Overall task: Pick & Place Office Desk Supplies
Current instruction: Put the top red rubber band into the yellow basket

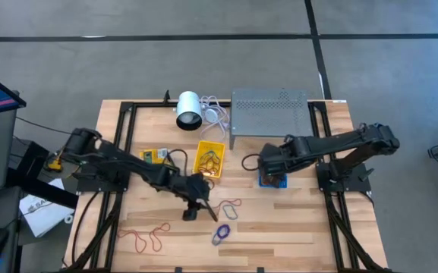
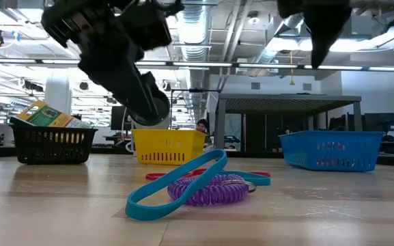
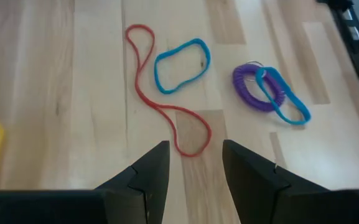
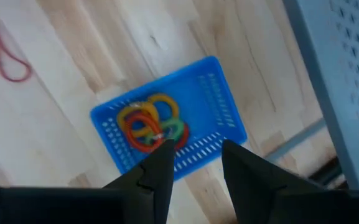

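Currently the left hand (image 3: 195,163) hovers low over the middle of the bench (image 1: 294,227), fingers parted with a clear gap and nothing between them. Just ahead of its fingertips lies a long red band (image 3: 167,106), looped and flat on the wood. Beside that lies a blue band (image 3: 180,65), and farther along a purple coiled band (image 3: 251,87) with a second blue band (image 3: 283,94) lying across it; in the low view these two sit closest to the camera, touching.

The right hand (image 4: 195,167) hangs above the blue bin (image 4: 219,99), which stands on the bench just in front of the grey perforated stand (image 1: 270,111). Its fingers stand apart and empty. Inside the blue bin lies a cluster of bands (image 4: 149,127): red, orange, yellow, green, tangled together.

The yellow bin (image 1: 210,159) sits near bench centre with some bands in it. The black bin (image 2: 52,143) sits left of it and holds yellow-and-green packets (image 2: 43,115). More red bands (image 1: 146,236) lie near the front left edge. A white cylinder (image 1: 189,109) lies at the back.
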`<state>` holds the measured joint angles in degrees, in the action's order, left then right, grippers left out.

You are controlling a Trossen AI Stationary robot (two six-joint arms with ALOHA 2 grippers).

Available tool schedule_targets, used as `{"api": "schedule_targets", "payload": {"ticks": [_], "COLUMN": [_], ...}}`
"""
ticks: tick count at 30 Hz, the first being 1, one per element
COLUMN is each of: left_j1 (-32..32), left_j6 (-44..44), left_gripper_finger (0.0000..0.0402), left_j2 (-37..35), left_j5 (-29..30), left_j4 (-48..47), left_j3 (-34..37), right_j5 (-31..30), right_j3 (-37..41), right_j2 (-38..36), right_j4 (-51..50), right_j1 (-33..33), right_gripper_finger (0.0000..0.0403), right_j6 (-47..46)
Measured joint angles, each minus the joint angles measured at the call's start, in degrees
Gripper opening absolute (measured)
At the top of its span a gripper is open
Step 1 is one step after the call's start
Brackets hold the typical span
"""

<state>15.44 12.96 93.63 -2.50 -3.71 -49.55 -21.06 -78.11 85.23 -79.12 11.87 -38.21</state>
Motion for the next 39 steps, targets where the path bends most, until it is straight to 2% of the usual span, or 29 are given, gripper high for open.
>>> {"api": "schedule_targets", "payload": {"ticks": [6,14,21,27,31,36,39], "left_j1": [1.24,3.28,4.13,4.21,4.31,4.24,4.20], "left_j6": [1.08,-0.59,-1.58,-1.56,-1.10,-1.25,-1.76], "left_gripper_finger": [0.0144,0.0144,0.0144,0.0141,0.0105,0.0014,0.0004], "left_j2": [5.69,11.78,15.42,16.10,16.19,16.25,16.30], "left_j5": [0.42,6.91,12.23,12.92,14.01,14.68,14.80], "left_j4": [-0.51,-2.68,-7.65,-7.49,-7.49,-7.60,-7.80], "left_j3": [-3.32,-7.21,-10.47,-10.57,-10.57,-10.53,-10.51], "right_j5": [-1.11,-3.06,-3.25,-3.25,-3.47,-3.48,-3.47], "right_j3": [6.34,12.19,13.05,13.05,13.05,13.05,13.05], "right_j2": [-5.40,-10.28,-10.57,-10.55,-10.60,-10.60,-10.57], "right_j4": [0.54,5.28,7.42,8.23,8.27,8.48,8.46], "right_j1": [1.45,4.70,5.48,5.56,6.06,6.57,6.57], "right_gripper_finger": [0.0127,0.0127,0.0127,0.0127,0.0127,0.0127,0.0127], "right_j6": [-6.28,-11.30,-11.17,-10.87,-10.87,-10.84,-10.84]}}
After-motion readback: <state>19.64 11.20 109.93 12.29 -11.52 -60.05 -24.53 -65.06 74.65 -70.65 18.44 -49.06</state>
